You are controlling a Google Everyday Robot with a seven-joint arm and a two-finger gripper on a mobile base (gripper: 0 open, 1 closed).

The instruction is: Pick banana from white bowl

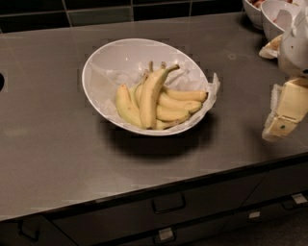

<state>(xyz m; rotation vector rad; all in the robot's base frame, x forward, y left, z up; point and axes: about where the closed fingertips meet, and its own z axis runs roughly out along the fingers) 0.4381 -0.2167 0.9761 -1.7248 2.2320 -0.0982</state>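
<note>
Grey counter (43, 144). White bowl (98, 65) at upper centre of frame, with paper lining (103, 84). Banana (150, 96) inside bowl, atop smaller bananas (180, 104), stem toward upper right. Gripper (284, 113) at right edge, well apart from bowl (open or closed: cannot tell).

Small bowls (269, 14) sit on the counter (48, 144) beyond the gripper (281, 115) at the right edge. Drawers (168, 204) lie below it.

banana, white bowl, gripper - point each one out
banana (151, 96): camera view, mid-body of the longest one
white bowl (120, 55): camera view, bare inner wall
gripper (279, 126): camera view, lower end, at right edge beside the bowl
</note>
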